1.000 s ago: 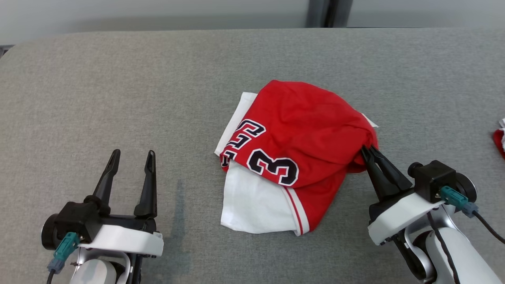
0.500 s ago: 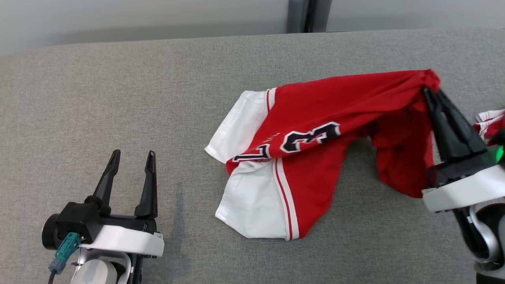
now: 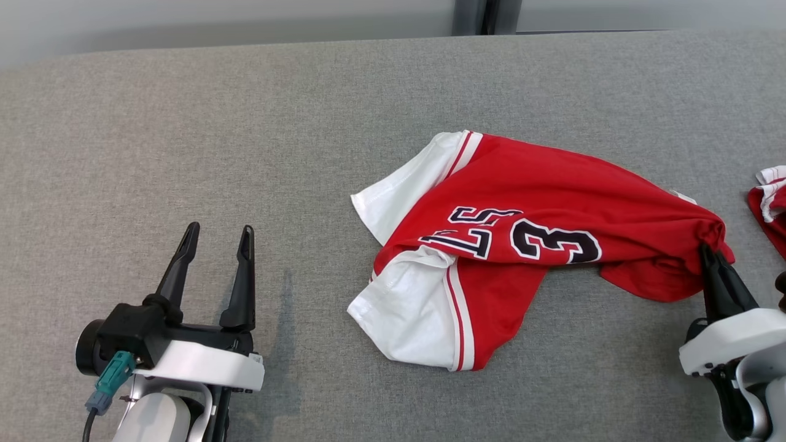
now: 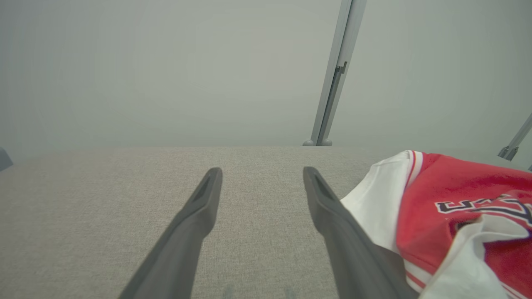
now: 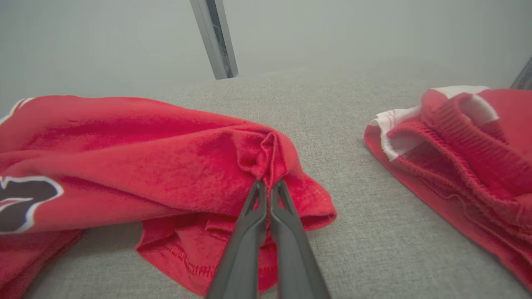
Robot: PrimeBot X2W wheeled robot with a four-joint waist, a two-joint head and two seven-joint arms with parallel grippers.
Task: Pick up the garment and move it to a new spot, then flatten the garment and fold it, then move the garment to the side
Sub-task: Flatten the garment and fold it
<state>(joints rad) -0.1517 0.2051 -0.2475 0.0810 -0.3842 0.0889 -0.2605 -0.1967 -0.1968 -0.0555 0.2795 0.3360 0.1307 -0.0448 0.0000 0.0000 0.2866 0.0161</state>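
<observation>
The garment (image 3: pixel 522 202) is a red and white jersey with dark lettering and a "3", lying crumpled and stretched rightward on the grey surface; the left wrist view catches its white sleeve (image 4: pixel 382 199). My right gripper (image 3: pixel 707 250) is shut on a bunched red fold at the garment's right end, seen close up in the right wrist view (image 5: pixel 268 182), where the fingers pinch the cloth (image 5: pixel 266 153). My left gripper (image 3: pixel 219 233) stands open at the lower left, well clear of the garment, nothing between its fingers (image 4: pixel 262 170).
A second red and white piece of clothing (image 3: pixel 770 202) lies at the right edge, close beside my right gripper, also seen in the right wrist view (image 5: pixel 461 137). Grey fabric surface (image 3: pixel 184 123) stretches left and back, ending at a pale wall with a metal post (image 3: pixel 473 15).
My right gripper lifted the garment's right end up and rightward, then lowered it near the surface, stretching the jersey out to the right. The camera shifted a little. The left gripper stayed put.
</observation>
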